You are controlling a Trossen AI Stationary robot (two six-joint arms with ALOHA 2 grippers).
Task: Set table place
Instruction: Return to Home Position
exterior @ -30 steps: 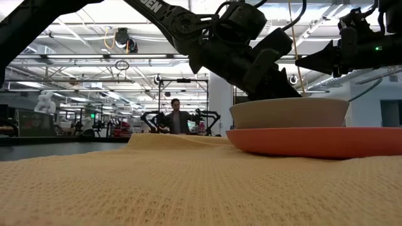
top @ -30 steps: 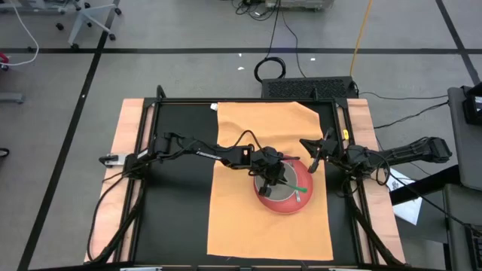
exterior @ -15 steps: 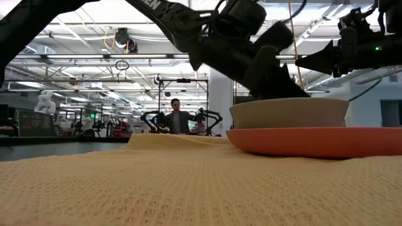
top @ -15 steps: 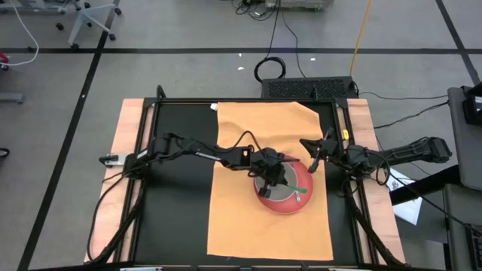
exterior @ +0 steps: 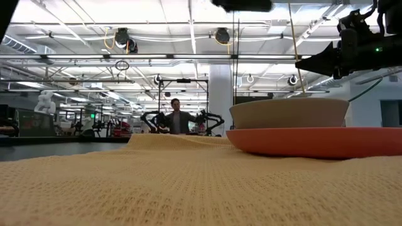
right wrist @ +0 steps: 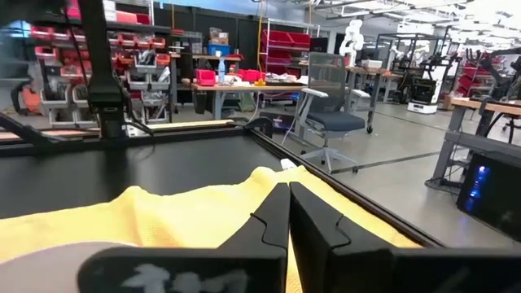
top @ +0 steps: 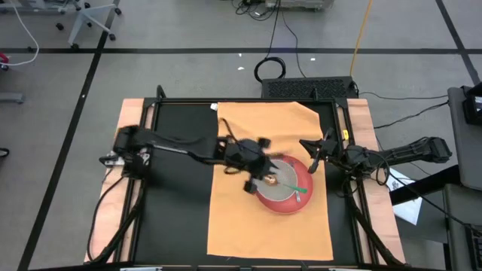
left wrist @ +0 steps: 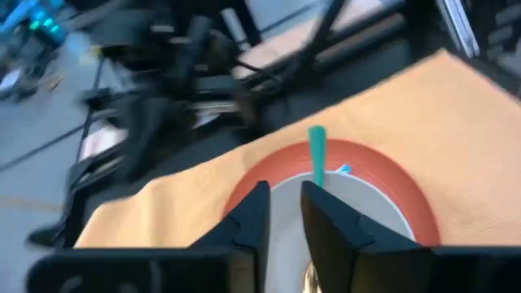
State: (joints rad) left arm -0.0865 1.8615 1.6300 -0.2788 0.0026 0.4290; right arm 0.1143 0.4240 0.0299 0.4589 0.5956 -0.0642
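showing from above only: spoon (left wrist: 316,159) in bowl (exterior: 289,113); left gripper (left wrist: 284,189) parted, right gripper (right wrist: 287,189) closed.

Left claw (top: 260,175) blurred from above, plate (exterior: 320,142) cut off at the low view's edge, bowl (exterior: 289,113) interior hidden there.

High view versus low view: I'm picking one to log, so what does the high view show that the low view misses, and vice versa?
Only the high view shows the green-handled spoon lying in the round grey bowl and the full rectangle of the large orange-tan cloth mat. Only the low view shows a person standing far behind the table. Both show the bowl sitting on the round red plate, which rests on the mat.
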